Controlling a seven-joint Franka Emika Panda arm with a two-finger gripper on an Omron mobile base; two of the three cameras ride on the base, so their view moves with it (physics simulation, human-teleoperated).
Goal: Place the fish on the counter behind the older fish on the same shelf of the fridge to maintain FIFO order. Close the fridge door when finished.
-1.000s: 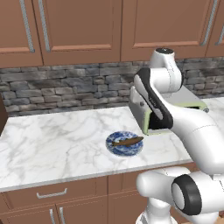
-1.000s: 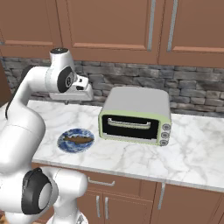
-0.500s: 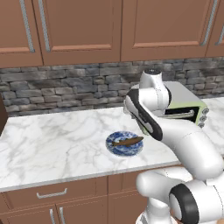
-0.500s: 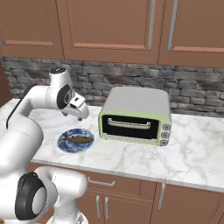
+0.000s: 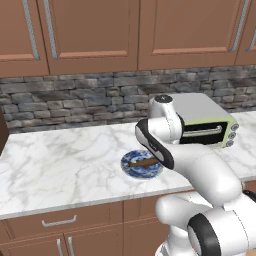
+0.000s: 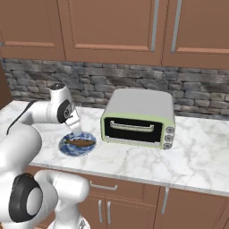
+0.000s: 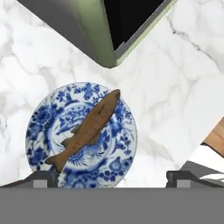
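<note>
Fish (image 7: 88, 128) on plate (image 7: 41, 118); arm-hidden partly

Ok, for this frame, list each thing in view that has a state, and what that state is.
fish: lying flat on the plate, not gripped.
plate: flat on the counter, beside the toaster oven's corner.
counter: bears the plate and toaster oven.
toaster oven: door shut.
upper cabinets: doors shut.
pincer: open, above the plate, holding nothing.
</note>
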